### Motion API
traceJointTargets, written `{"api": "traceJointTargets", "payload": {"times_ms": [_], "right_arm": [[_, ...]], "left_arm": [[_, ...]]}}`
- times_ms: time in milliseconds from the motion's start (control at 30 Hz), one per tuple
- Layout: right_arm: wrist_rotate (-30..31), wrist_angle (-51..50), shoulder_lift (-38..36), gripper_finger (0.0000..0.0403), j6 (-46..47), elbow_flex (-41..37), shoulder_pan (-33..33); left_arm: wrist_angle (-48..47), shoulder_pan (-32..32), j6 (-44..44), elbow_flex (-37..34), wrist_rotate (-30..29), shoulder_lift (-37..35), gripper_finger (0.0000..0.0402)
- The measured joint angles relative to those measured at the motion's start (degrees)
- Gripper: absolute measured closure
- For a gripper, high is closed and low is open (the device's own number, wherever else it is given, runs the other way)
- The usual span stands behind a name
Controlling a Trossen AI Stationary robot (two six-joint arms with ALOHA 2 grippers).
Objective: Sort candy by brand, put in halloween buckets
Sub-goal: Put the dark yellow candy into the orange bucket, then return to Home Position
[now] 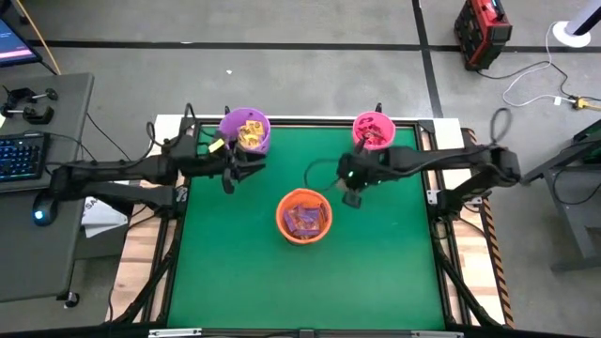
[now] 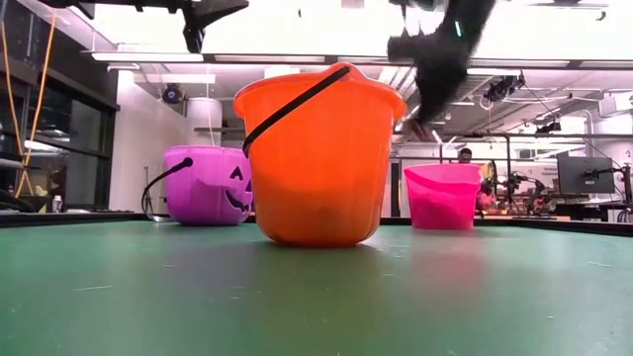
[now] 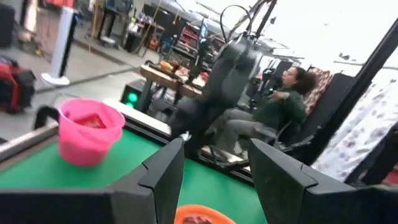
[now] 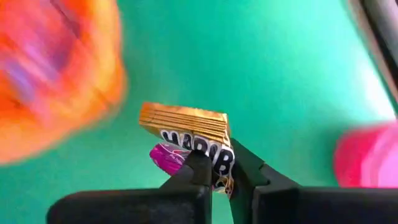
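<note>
Three buckets stand on the green table: purple [image 1: 246,130] at far left, pink [image 1: 373,130] at far right, orange [image 1: 303,215] in the middle, each with candy inside. My right gripper [image 1: 350,195] hovers between the orange and pink buckets, shut on a gold-brown candy packet [image 4: 185,123] with black-and-white lettering. A magenta scrap [image 4: 166,155] shows under the packet; whether it is a second packet I cannot tell. My left gripper [image 3: 214,180] is open and holds nothing, just near of the purple bucket [image 2: 206,185]. My right gripper pinches the gold-brown packet by its lettered end [image 4: 219,163] between the two fingers [image 4: 198,169]. The crimped gold end [image 4: 180,119] sticks out beyond the fingertips. The packet is lifted clear above the green table.
Open green table lies near of the orange bucket [image 2: 319,158]. The pink bucket [image 3: 90,130] and my right arm [image 3: 217,81] show in the left wrist view. A seated person [image 3: 280,106] is beyond the table's right edge. A desk with a keyboard [image 1: 21,155] stands off the left edge.
</note>
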Motion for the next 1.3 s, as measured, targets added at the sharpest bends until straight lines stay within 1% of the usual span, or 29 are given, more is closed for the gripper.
{"api": "traceJointTargets", "payload": {"times_ms": [67,200,267,367,433,533,600,667,767,833,900,967,1067,1133,1167,1233,1267,1300], "right_arm": [[-2.11,2.51,-1.70,0.0392,1.42,3.61,-0.39],[-11.82,9.77,-1.83,0.0389,1.62,8.04,0.51],[-14.82,13.85,-1.02,0.0396,1.50,8.88,2.02],[-16.07,18.71,1.45,0.0396,1.09,8.78,4.70],[-15.83,21.87,3.58,0.0383,0.26,8.75,6.69],[-14.75,24.25,6.84,0.0346,-0.75,8.75,9.19],[-15.29,24.48,8.74,0.0309,-0.14,8.75,10.25],[-15.65,24.49,9.72,0.0267,0.75,8.75,11.14],[-11.89,24.60,9.97,0.0200,-1.07,8.75,12.26],[-9.13,24.53,9.97,0.0163,-2.70,8.75,12.57],[-8.63,23.66,9.27,0.0136,-3.33,8.75,12.72],[-8.72,22.33,7.50,0.0124,-3.43,8.75,12.70],[-7.98,18.29,3.17,0.0128,-3.48,8.75,12.92],[-5.98,13.77,-0.48,0.0147,-2.81,8.75,13.14],[-4.60,11.37,-2.40,0.0163,-2.02,8.75,13.24],[-1.76,6.67,-6.47,0.0206,-0.06,8.73,13.49],[-0.72,5.26,-8.48,0.0235,1.28,8.43,13.69],[-0.30,4.53,-10.71,0.0267,2.70,7.71,13.85]], "left_arm": [[-0.08,0.81,2.16,-0.02,0.13,-0.59,0.0234],[-0.39,2.60,5.20,-0.02,0.69,-1.79,0.0234],[-0.49,3.35,5.12,-0.02,0.72,-2.35,0.0234],[-0.49,3.79,3.14,-0.02,0.70,-2.92,0.0234],[-0.52,3.47,0.68,-0.02,0.70,-3.06,0.0234],[-0.54,2.23,-2.42,-0.02,0.65,-3.06,0.0234],[-0.55,0.98,-2.93,-0.02,-0.44,-3.04,0.0234],[-0.56,-0.79,-3.27,-0.02,-2.95,-3.04,0.0234],[-0.58,-3.64,-2.75,-0.02,-7.89,-3.04,0.0234],[-0.58,-5.44,-2.33,-0.02,-10.64,-3.04,0.0234],[-0.58,-7.13,-2.26,-0.02,-12.49,-3.04,0.0234],[-0.57,-9.06,-2.21,-0.02,-13.75,-3.04,0.0238],[0.35,-12.63,0.71,-0.59,-17.05,-3.04,0.0265],[3.73,-14.70,3.71,-2.52,-20.61,-2.71,0.0299],[6.21,-15.42,4.99,-4.07,-21.72,-2.63,0.0321],[11.58,-16.12,6.06,-7.73,-22.15,-2.66,0.0370],[13.98,-16.30,5.92,-9.67,-22.11,-2.88,0.0385],[15.82,-16.35,5.27,-11.92,-21.93,-3.52,0.0392]]}}
